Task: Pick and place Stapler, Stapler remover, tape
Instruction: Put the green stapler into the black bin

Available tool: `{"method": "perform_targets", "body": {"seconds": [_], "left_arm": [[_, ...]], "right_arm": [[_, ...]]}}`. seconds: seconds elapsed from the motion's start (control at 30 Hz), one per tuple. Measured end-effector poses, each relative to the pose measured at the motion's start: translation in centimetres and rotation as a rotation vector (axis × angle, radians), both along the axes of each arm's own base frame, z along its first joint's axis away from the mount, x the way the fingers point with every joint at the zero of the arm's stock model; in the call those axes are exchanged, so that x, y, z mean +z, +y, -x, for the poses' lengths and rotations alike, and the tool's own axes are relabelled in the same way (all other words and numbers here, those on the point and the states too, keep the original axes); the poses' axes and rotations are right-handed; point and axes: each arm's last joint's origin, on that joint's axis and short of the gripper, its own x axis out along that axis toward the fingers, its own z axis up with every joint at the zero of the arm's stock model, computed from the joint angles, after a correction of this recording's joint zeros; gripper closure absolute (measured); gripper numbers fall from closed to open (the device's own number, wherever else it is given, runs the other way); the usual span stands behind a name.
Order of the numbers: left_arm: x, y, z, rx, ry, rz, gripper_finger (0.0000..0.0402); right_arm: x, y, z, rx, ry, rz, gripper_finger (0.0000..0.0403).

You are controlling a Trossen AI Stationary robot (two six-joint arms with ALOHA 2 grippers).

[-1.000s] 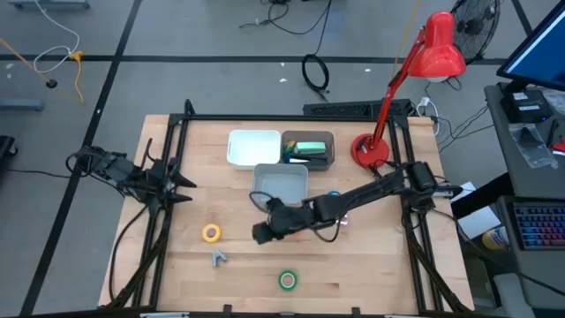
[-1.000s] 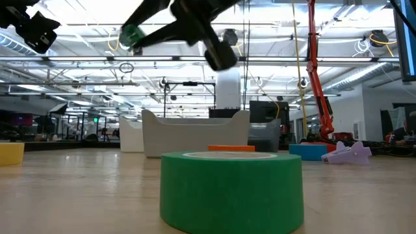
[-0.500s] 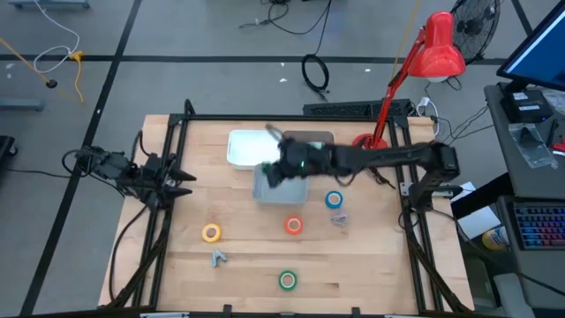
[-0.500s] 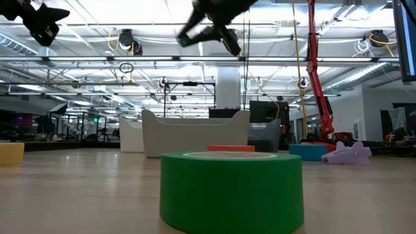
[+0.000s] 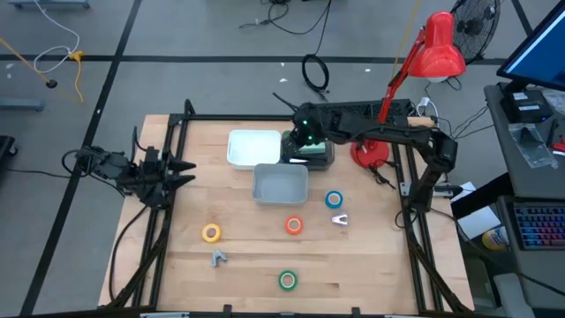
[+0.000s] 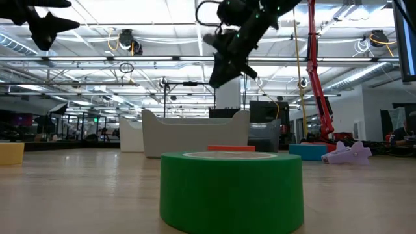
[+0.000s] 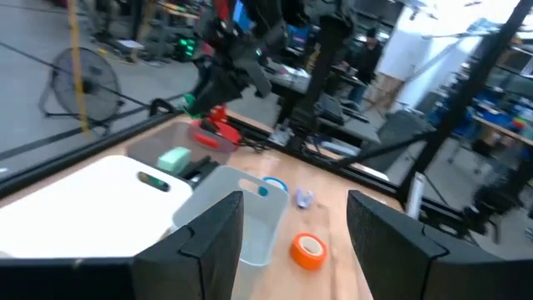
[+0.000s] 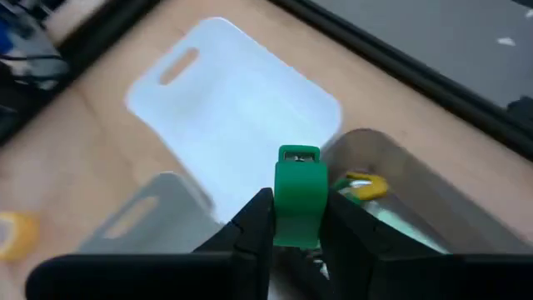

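The right gripper [image 8: 293,218] is pinching a green stapler between its fingers, holding it in the air over the dark bin [image 5: 320,157] beside the white tray [image 5: 252,147]. The left gripper [image 5: 181,170] is waiting open at the table's left edge.

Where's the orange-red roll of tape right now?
In the high view, the orange-red ring-shaped roll of tape lies flat on the wooden table, just in front of the grey bin, between the yellow tape roll and the blue one.
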Motion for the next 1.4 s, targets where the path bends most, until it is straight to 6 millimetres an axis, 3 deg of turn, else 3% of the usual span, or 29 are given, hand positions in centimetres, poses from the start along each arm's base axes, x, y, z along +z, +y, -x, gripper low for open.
{"method": "perform_targets", "body": {"seconds": [0.27, 0.77, 1.4], "left_arm": [[0.0, 0.2, 0.1, 0.084, -0.004, 0.0, 0.0188], [0.0, 0.4, 0.1, 0.145, -0.004, 0.007, 0.0188], [0.0, 0.5, 0.1, 0.161, -0.003, 0.005, 0.0188]], "right_arm": [[-3.4, -2.4, -0.4, 0.015, 0.133, 0.008, 0.0331], [-8.4, -4.3, -1.7, 0.128, 0.186, -0.106, 0.0329], [-8.7, -4.4, -1.9, 0.14, 0.181, -0.094, 0.0309]]}}
